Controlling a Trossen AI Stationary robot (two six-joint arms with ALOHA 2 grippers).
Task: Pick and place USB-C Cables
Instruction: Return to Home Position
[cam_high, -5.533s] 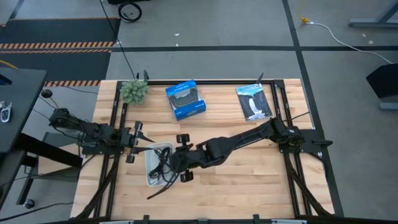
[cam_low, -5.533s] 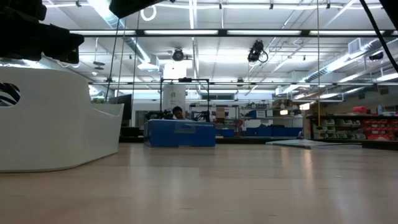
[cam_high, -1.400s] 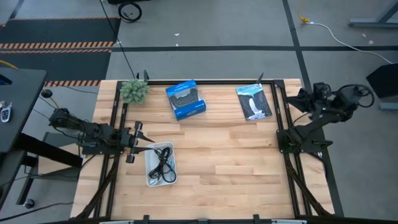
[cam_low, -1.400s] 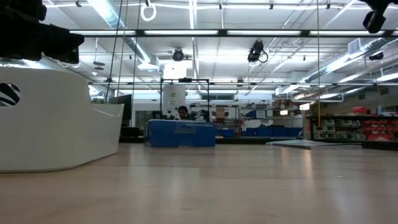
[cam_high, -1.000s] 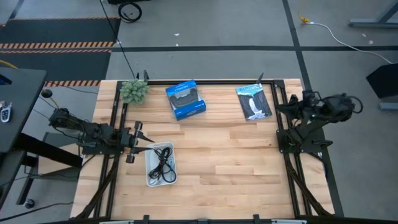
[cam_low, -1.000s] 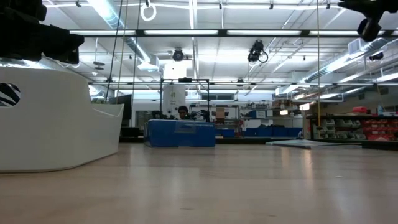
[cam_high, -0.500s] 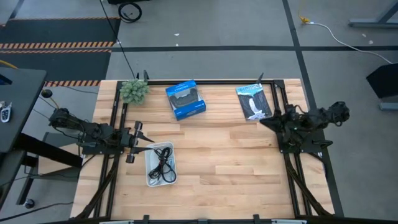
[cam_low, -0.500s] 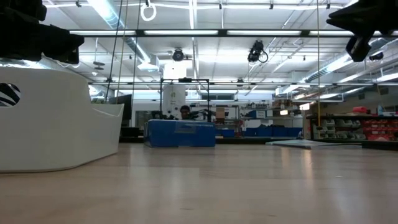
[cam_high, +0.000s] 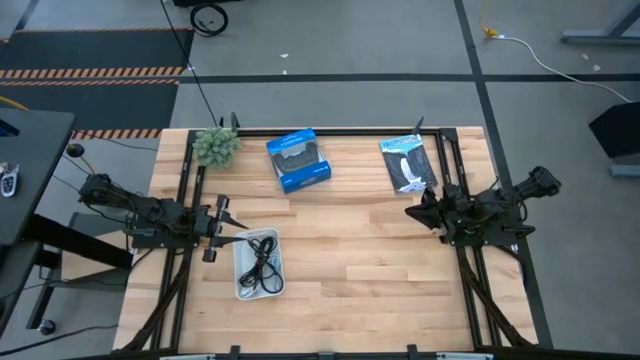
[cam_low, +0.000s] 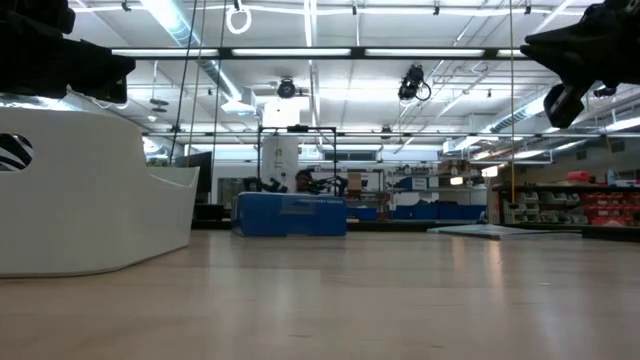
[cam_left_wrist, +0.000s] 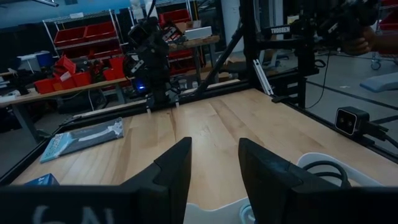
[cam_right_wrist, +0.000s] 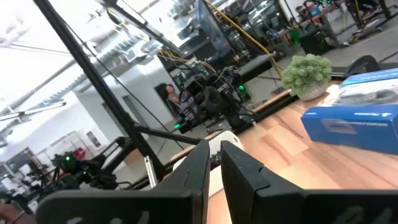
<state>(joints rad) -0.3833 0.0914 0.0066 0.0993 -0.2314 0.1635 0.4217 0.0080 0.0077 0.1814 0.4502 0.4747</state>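
Observation:
A white tray (cam_high: 244, 280) lies near the table's left side and fills the left of the low view, tray (cam_low: 90, 190). Dark coiled USB-C cables (cam_high: 264, 268) lie inside it; one loop of the cables (cam_left_wrist: 321, 167) shows in the left wrist view. I cannot make out a white or light blue-grey cable. My left gripper (cam_high: 222, 226) is open and sits low at the tray's far-left corner, left gripper (cam_left_wrist: 214, 167). My right gripper (cam_high: 416, 213) hangs in the air over the table's right side, shut and holding nothing, right gripper (cam_right_wrist: 215, 163).
A blue box (cam_high: 299, 160), a black-and-white flat packet (cam_high: 409, 163) and a small green plant (cam_high: 215, 146) stand along the far edge. Black frame rails (cam_high: 452, 190) run down both sides. Bare wood (cam_high: 350, 260) lies between the tray and the right arm.
My right arm has drawn back from over the tray, and its gripper now hangs over the table's right side, close to the flat packet. The left arm, the tray and the cables have kept still.

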